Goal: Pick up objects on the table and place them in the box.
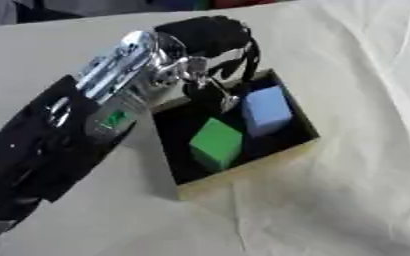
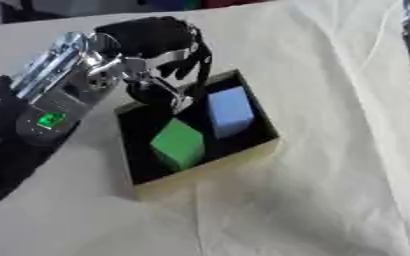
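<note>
Left hand (image 1: 210,42): upper centre of frame, over the far wall of the box (image 1: 243,167); fingers hang curled downward, nothing visibly held.
Box: centre of frame, dark-lined with a pale rim, long axis running upper right to lower left.
Blue block (image 1: 266,109): in the box's right half, just below and right of the fingertips.
Green block (image 1: 215,142): beside it, lower left.
Right hand: not shown; only a dark strip at the upper right edge of the right eye view.
Cloth-covered table (image 1: 348,200): no loose object visible. Judged: placement appears complete; the hand's way out is upward.
</note>
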Robot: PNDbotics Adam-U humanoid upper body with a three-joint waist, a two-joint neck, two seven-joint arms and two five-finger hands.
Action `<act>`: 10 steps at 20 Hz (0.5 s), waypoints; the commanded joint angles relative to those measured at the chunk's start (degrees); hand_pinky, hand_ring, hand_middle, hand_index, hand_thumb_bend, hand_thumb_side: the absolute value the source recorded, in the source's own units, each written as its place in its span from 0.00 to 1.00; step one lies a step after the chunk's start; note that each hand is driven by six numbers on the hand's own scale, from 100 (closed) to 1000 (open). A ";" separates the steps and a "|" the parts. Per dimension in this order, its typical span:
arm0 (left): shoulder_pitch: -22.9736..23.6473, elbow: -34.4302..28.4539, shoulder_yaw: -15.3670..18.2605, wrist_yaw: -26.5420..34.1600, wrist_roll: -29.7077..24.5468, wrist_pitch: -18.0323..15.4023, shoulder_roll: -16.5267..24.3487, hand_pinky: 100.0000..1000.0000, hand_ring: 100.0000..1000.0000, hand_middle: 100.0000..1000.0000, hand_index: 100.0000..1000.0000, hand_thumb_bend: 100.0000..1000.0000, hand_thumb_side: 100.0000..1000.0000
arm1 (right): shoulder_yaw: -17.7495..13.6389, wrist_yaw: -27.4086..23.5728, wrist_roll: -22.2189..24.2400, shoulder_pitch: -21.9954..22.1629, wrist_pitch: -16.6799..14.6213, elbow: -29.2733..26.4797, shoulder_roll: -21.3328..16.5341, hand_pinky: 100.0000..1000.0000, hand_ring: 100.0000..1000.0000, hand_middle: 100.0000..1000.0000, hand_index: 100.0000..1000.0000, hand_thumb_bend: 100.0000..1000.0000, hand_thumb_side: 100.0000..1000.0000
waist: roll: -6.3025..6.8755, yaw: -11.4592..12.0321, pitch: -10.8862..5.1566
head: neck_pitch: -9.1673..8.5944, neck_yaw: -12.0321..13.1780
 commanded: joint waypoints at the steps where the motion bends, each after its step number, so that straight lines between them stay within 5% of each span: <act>1: -0.85 -0.73 0.19 -0.29 0.16 -0.58 0.36 0.29 0.23 0.24 0.44 0.00 0.00 | -0.72 0.32 -0.26 -0.64 0.00 -0.95 -0.86 0.82 0.73 0.64 0.92 0.00 0.82 | -0.37 -0.01 -1.13 | -0.03 0.20; 10: -0.50 -1.70 0.40 -0.13 -0.34 -0.71 0.26 0.35 0.27 0.29 0.49 0.00 0.00 | -0.91 0.31 -0.34 -0.35 0.11 -1.24 -0.78 0.82 0.73 0.64 0.92 0.00 0.82 | -0.46 -0.09 -1.22 | -0.41 0.22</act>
